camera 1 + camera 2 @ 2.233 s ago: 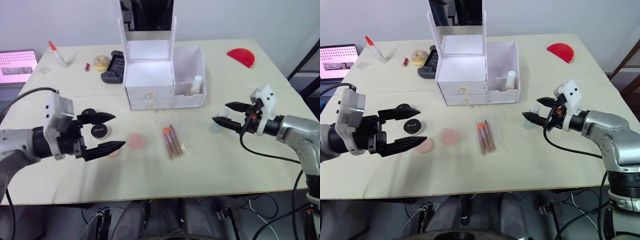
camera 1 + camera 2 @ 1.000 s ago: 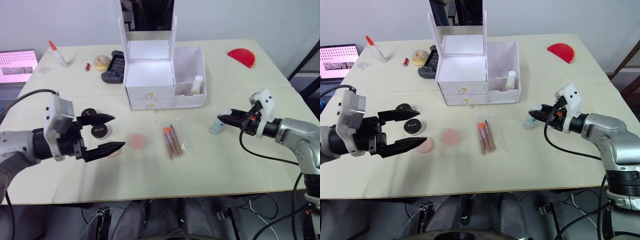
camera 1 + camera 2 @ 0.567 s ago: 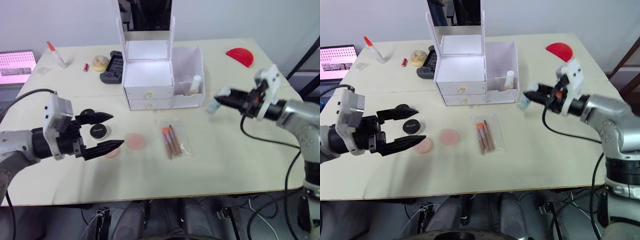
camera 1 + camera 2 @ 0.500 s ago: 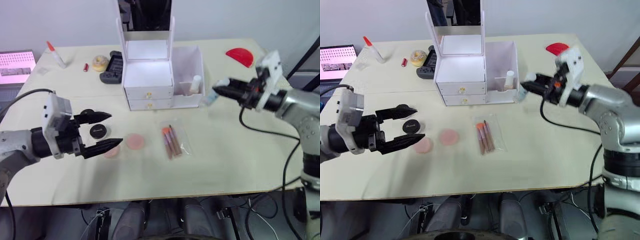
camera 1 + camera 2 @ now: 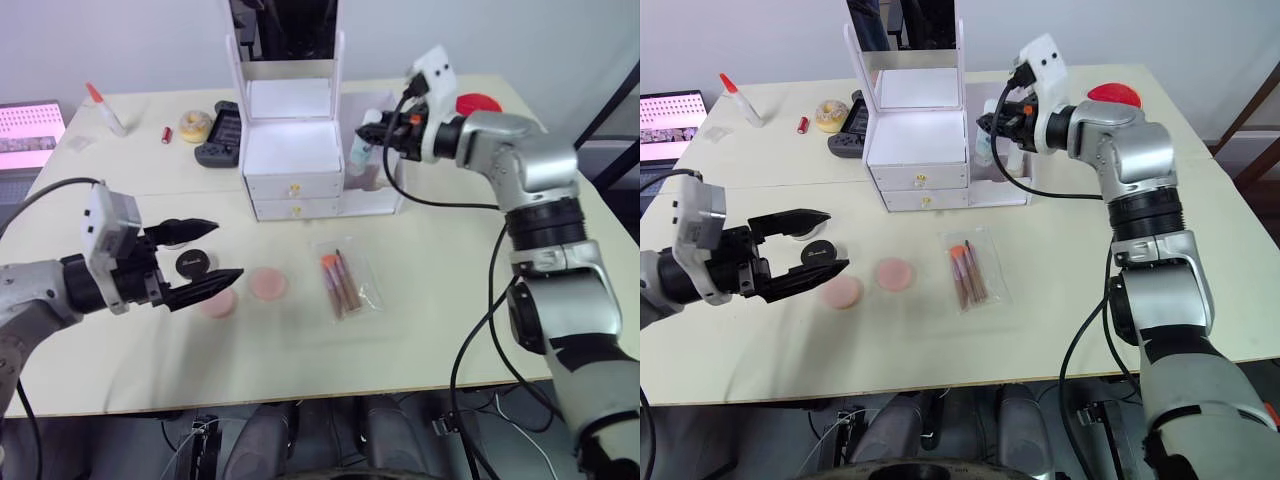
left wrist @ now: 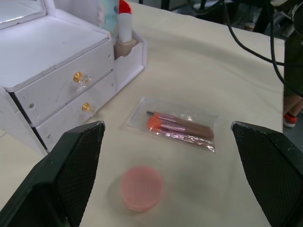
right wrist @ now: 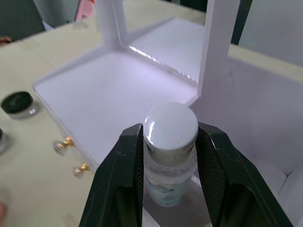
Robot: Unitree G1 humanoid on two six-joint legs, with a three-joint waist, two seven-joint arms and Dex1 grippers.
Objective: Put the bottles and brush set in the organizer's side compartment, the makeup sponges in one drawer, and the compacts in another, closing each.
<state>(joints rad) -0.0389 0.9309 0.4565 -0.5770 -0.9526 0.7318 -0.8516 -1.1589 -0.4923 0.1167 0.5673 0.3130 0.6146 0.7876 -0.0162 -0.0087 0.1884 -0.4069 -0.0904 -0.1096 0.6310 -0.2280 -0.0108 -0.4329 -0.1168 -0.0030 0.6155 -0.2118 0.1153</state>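
Note:
The white organizer [image 5: 295, 150] stands mid-table with its mirror upright and both gold-knobbed drawers shut. My right gripper [image 5: 372, 135] is shut on the pale blue bottle [image 7: 170, 127], holding it upright just over the side compartment [image 5: 392, 195]. The beige bottle [image 6: 126, 46] stands inside that compartment. The brush set [image 5: 343, 280] lies in front of the organizer. Two pink sponges [image 5: 268, 284] [image 5: 215, 303] lie to its left. My left gripper [image 5: 225, 250] hovers open over a black compact [image 5: 193, 264]. A second compact [image 7: 16, 101] shows in the right wrist view.
At the back left are a glue bottle [image 5: 103, 107], a small red tube [image 5: 167, 134], a yellow roll [image 5: 194, 126] and a dark game controller [image 5: 220, 138]. A red half-round object [image 5: 476, 103] lies back right. A pink screen [image 5: 30, 122] sits off the table's left edge.
My right gripper closed on the pale blue bottle at the right of the table, lifted it and carried it left to above the side compartment. The left gripper stayed open in place.

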